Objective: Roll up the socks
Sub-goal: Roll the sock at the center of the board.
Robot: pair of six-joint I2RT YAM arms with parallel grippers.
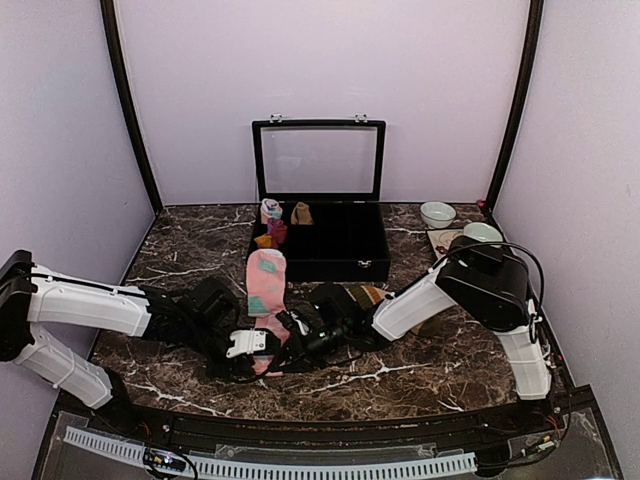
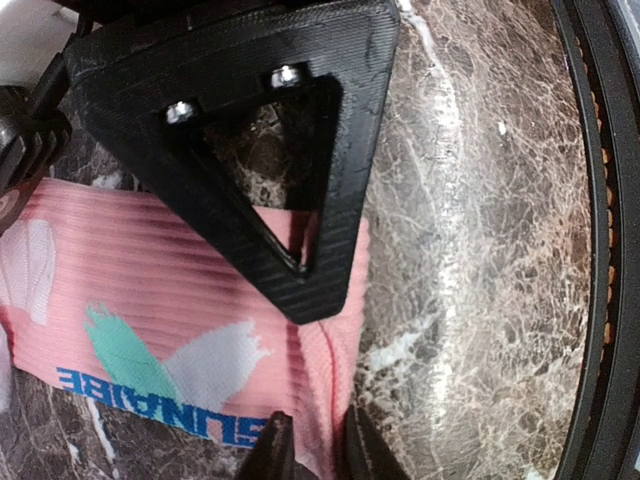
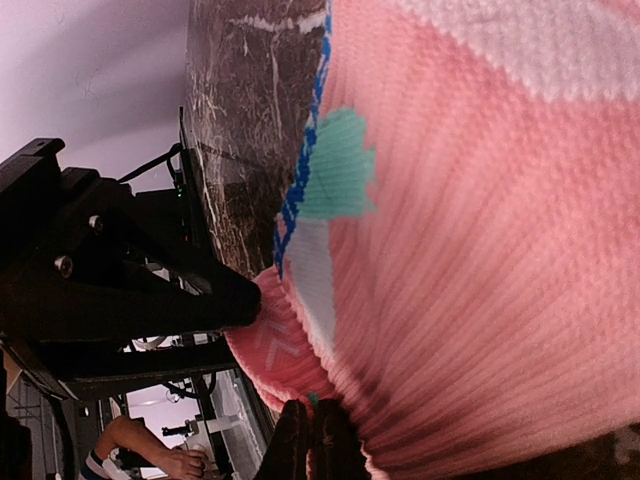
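The pink sock (image 1: pixel 266 283) with mint and white patches and a blue band lies lengthwise on the marble table (image 1: pixel 180 255). Its near end is bunched between both grippers. My left gripper (image 1: pixel 254 345) is shut on a fold at that end; in the left wrist view the pink sock (image 2: pixel 180 290) runs up from between my left gripper (image 2: pixel 316 455). My right gripper (image 1: pixel 300 334) is shut on the pink sock (image 3: pixel 480 250) at its rim, seen at my right gripper (image 3: pixel 312 448). The striped sock (image 1: pixel 366 293) lies mostly hidden behind the right arm.
A black box (image 1: pixel 340 262) with its glass lid raised stands at the back and holds small rolled bundles (image 1: pixel 272 212). Two pale bowls (image 1: pixel 437 213) sit at the back right. The table's near edge rail (image 2: pixel 590 240) runs close beside the left gripper.
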